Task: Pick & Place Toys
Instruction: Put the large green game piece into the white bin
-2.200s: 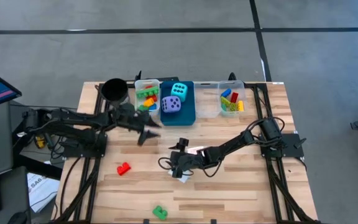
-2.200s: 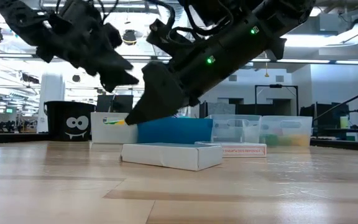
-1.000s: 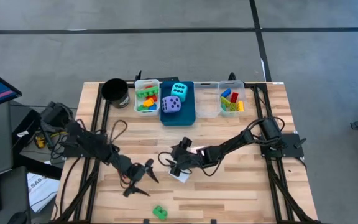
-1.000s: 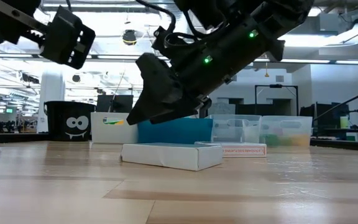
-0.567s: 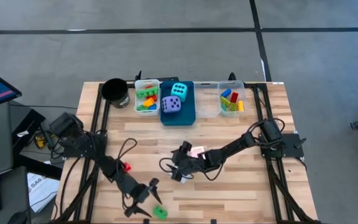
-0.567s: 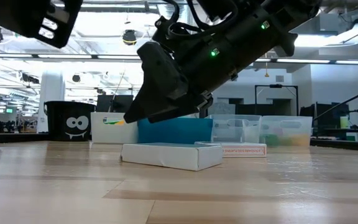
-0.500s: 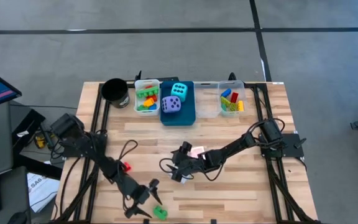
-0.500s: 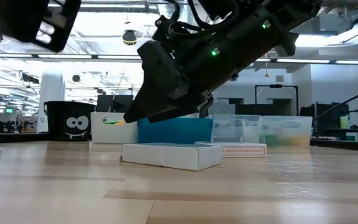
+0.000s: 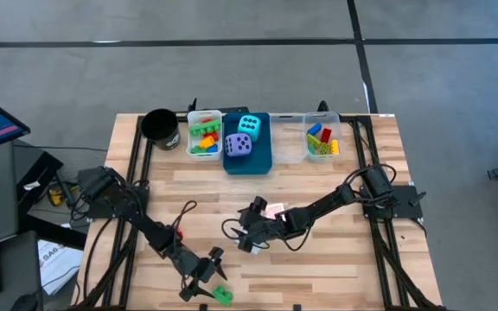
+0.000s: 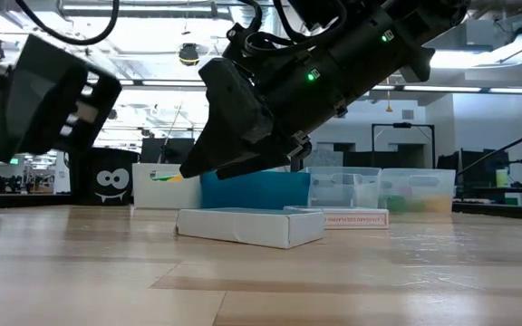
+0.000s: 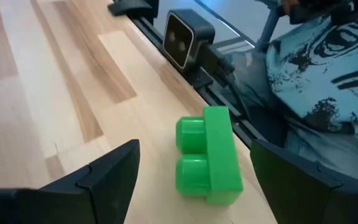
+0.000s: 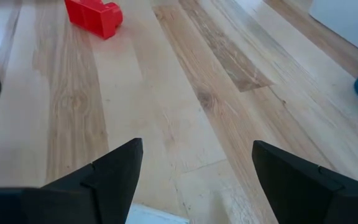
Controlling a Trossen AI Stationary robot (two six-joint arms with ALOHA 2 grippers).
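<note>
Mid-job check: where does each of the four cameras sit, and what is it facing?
High view: overhead, straight down; both arms, left gripper at the green plastic brick.
Low view: table height, facing the room; right gripper above the flat white box.
Left wrist: open fingers framing the same green brick.
Right wrist: open fingers, red plastic brick ahead.
</note>
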